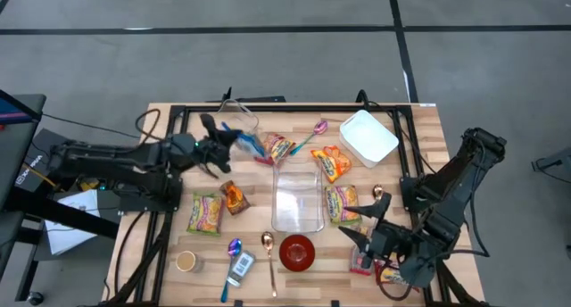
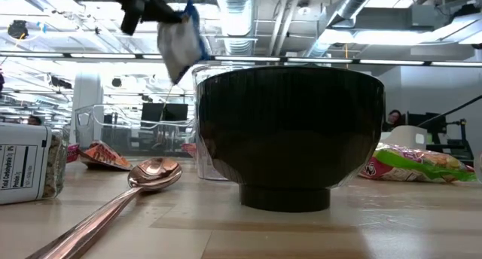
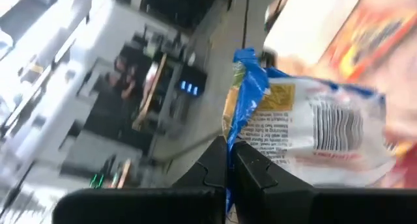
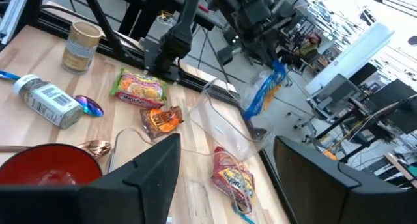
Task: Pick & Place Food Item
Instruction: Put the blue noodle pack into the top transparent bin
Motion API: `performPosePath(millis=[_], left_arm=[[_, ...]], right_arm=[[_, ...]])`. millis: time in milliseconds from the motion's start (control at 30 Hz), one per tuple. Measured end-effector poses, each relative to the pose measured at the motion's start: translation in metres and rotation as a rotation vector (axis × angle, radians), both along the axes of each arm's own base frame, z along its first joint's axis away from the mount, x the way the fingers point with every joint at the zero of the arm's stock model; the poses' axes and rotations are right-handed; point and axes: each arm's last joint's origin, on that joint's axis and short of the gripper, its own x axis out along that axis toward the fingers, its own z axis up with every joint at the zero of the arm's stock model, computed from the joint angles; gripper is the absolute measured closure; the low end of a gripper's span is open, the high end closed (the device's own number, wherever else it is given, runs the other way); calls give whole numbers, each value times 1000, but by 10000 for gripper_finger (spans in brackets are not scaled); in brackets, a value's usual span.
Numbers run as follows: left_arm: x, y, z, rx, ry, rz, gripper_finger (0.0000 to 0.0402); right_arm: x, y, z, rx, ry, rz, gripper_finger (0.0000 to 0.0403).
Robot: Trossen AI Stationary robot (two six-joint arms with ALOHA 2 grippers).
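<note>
Wooden table [image 1: 161, 200] strewn with packets, spoons, red bowl [image 1: 297, 252]. Left gripper [image 1: 234, 143] clamped on blue-and-white packet [image 1: 251, 144], held aloft near clear tub [image 1: 239, 120] at far edge. Right gripper [image 1: 361, 222] spread wide, empty, beside noodle packet [image 1: 341, 203].

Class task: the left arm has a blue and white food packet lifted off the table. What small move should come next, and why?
Probably carry it sideways toward the clear rectangular plastic container. The left hand is shut on the blue and white food packet, which hangs in the air beside, not above, that container. The right hand waits open near the table's front right.
</note>
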Motion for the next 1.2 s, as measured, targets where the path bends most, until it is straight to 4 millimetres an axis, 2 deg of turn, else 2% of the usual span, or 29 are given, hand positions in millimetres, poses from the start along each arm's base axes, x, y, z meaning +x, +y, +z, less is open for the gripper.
performPosePath(millis=[433,600,900,1200], left_arm=[[-14,89,-46,-136,152,204,401],[-10,115,-57,-163,144,217,401],[-9,138,-77,-206,208,239,400],[-21,148,-85,-268,257,284,399]], right_arm=[[0,0,0,-4,3,-1,163],[0,0,0,-4,3,-1,163],[-2,-3,-4,17,13,-17,163],[-2,-4,-6,15,21,-20,163]])
